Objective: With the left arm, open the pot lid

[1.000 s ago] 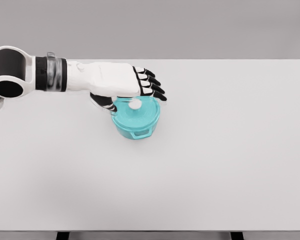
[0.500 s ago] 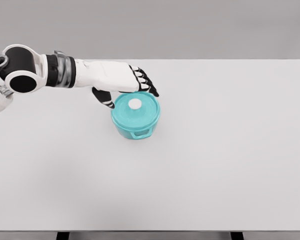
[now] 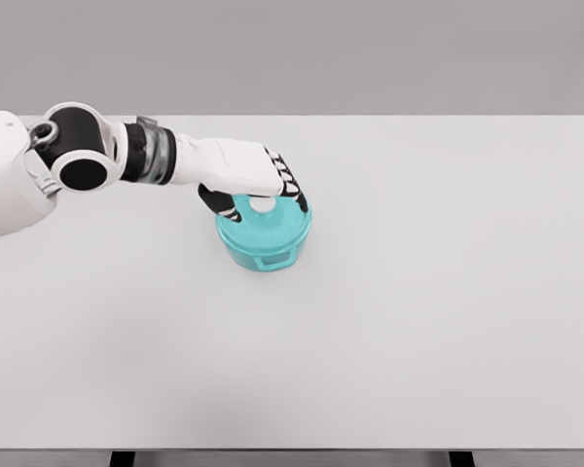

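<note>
We see the left hand (image 3: 258, 190) over the teal pot (image 3: 265, 233) near mid-surface (image 3: 448, 311), fingers curled around the white lid knob (image 3: 263, 204); firm grip unconfirmed. An off-centre pinch could slip, or drag the pot sideways during lifting.

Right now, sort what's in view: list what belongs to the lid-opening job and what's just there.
Belongs to the job:
- teal pot
- lid with its white knob, on the pot
- left hand, fingers down around the knob

Just there:
- white table, which the pot stands on
</note>
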`<action>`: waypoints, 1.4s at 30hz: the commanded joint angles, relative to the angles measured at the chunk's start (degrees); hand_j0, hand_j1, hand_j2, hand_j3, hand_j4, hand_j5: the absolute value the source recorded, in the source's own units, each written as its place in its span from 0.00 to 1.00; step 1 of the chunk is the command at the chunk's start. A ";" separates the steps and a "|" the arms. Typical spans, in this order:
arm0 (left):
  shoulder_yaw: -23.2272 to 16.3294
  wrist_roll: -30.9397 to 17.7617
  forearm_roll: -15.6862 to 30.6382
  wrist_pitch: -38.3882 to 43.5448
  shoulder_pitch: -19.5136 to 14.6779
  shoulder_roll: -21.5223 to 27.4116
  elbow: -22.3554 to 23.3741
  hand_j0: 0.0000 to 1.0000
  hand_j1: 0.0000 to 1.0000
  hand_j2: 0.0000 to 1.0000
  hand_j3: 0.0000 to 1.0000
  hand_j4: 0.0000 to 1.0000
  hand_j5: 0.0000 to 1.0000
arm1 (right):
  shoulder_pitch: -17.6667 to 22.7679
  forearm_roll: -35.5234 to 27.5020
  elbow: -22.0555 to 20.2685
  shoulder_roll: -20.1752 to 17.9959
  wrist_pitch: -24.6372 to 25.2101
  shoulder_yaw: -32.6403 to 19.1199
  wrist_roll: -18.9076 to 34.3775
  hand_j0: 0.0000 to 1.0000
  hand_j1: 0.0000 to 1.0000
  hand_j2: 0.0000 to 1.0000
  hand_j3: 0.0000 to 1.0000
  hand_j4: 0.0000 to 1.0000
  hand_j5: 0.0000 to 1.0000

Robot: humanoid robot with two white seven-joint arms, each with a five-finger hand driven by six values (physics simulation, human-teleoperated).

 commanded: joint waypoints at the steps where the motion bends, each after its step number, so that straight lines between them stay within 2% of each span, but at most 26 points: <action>1: -0.23 0.03 0.07 0.09 0.00 -0.02 0.03 0.83 0.83 0.83 0.83 0.83 0.83 | 0.00 0.00 0.00 -0.01 0.01 0.01 0.01 1.00 1.00 1.00 1.00 1.00 1.00; 15: -0.41 0.03 -2.04 0.09 0.09 -1.25 4.08 0.81 0.81 0.81 0.81 0.81 0.81 | 0.00 0.00 0.00 -0.01 0.01 0.01 0.01 1.00 1.00 1.00 1.00 1.00 1.00; 23: -0.67 0.03 -2.04 0.00 0.18 -2.13 4.17 0.79 0.79 0.79 0.79 0.79 0.79 | 0.00 0.00 0.00 -0.01 0.01 0.01 0.01 1.00 1.00 1.00 1.00 1.00 1.00; 28: -1.02 0.03 -2.04 -0.18 0.26 -2.13 4.16 0.73 0.73 0.73 0.73 0.73 0.73 | 0.00 0.00 0.00 -0.01 0.01 0.01 0.01 1.00 1.00 1.00 1.00 1.00 1.00; 42: -1.47 0.03 -2.12 -0.09 0.26 -2.57 4.25 0.70 0.70 0.70 0.70 0.70 0.70 | 0.00 0.00 0.00 -0.01 0.01 0.01 0.01 1.00 1.00 1.00 1.00 1.00 1.00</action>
